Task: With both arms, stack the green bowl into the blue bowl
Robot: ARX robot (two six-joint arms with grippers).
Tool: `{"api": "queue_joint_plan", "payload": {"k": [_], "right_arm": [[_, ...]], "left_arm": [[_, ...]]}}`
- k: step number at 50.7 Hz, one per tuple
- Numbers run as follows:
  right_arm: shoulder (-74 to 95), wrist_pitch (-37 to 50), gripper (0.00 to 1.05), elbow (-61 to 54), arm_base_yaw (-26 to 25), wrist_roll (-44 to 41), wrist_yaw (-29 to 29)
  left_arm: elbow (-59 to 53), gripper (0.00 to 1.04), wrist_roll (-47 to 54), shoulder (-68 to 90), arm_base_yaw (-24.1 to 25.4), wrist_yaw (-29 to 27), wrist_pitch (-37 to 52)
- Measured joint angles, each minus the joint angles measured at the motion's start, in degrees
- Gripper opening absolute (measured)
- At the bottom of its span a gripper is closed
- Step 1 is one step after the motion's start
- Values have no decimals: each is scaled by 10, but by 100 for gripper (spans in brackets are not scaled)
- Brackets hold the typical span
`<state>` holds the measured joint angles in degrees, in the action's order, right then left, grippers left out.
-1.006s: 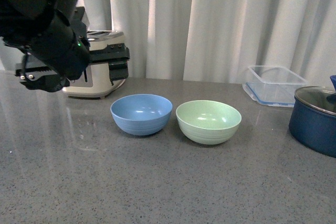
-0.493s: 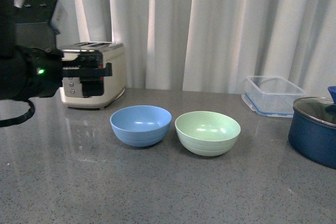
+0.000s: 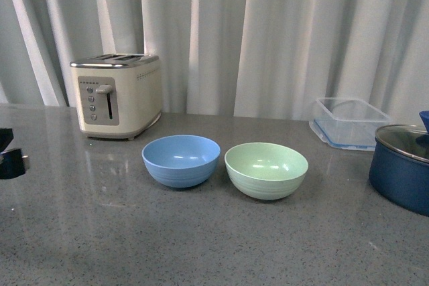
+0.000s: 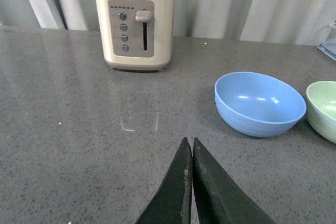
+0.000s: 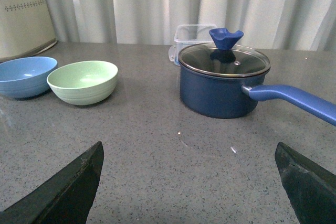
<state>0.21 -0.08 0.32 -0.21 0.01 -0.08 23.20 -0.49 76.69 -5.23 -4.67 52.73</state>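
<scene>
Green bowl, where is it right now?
In the front view the green bowl sits on the counter just right of the blue bowl, with the navy pot further right.

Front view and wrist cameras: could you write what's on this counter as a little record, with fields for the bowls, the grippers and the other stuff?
Blue bowl: upright, empty, on the grey counter
Green bowl: upright, empty, to the blue bowl's right, narrow gap between rims
Stacked: not yet
Left gripper: shut, holding nothing, away from both bowls
Right gripper: open wide, holding nothing
Other things: cream toaster, navy pot with glass lid, clear container
</scene>
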Motion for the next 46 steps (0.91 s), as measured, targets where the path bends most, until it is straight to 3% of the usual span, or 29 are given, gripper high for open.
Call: {"api": "queue_joint_plan", "payload": {"k": [16,46], "right_arm": [[0,0,95,0,0,0,0],[0,0,95,0,0,0,0]], "left_arm": [[-120,4,1,-131,48,44,-8],[-219,4,1,-316,51,45,-97]]}}
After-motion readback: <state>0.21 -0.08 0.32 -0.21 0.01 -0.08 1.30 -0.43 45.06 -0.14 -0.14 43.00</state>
